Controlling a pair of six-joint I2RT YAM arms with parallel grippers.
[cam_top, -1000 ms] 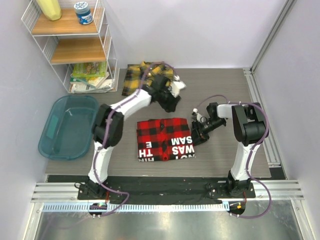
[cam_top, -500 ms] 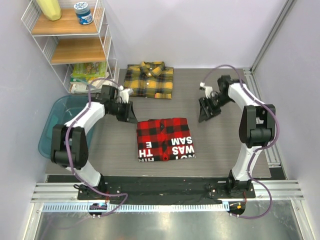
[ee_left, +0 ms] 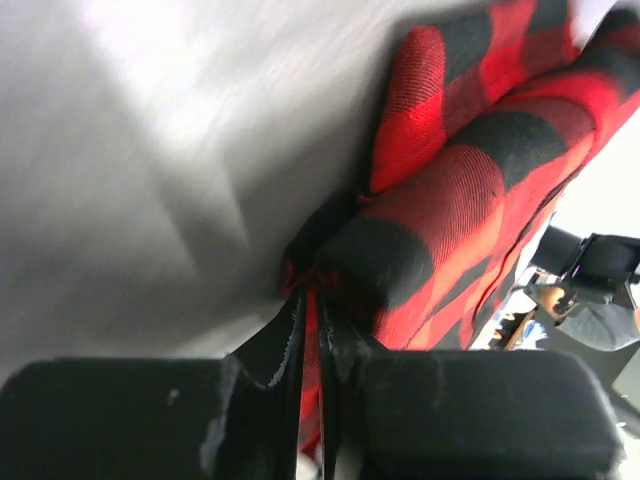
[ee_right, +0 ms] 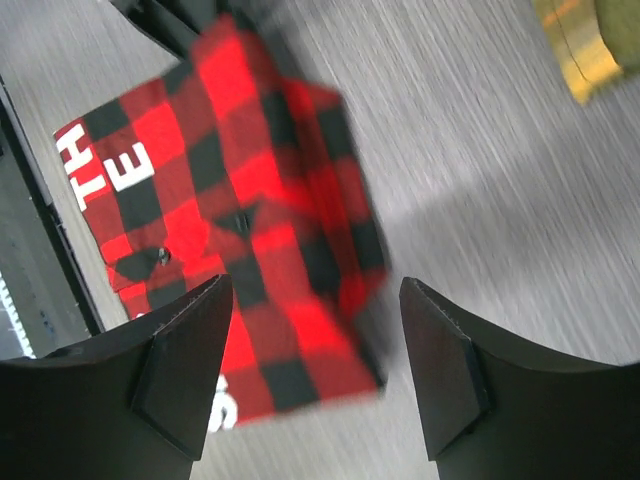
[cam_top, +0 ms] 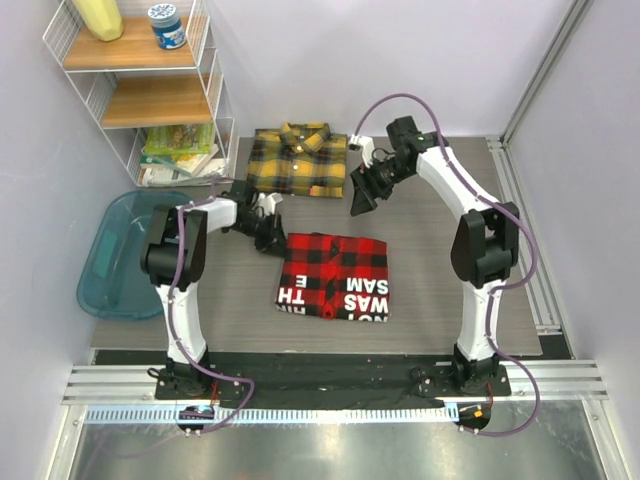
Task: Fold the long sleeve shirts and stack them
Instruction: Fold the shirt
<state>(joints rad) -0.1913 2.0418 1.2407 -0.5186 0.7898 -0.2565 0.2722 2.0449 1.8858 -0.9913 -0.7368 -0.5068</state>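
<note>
Both arms swung inward: my left gripper (ee_left: 312, 318) pinches the red shirt (cam_top: 335, 278), centre frame, at its upper-left corner; right gripper (ee_right: 314, 292) hovers spread. Stacking, I judge; right must take the opposite corner.

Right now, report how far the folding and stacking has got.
Done: the yellow shirt and the red shirt both lie folded, apart on the table. In hand: the left gripper pinches the red shirt's corner; the right gripper hangs open, empty. Left: stacking one shirt on the other.
</note>
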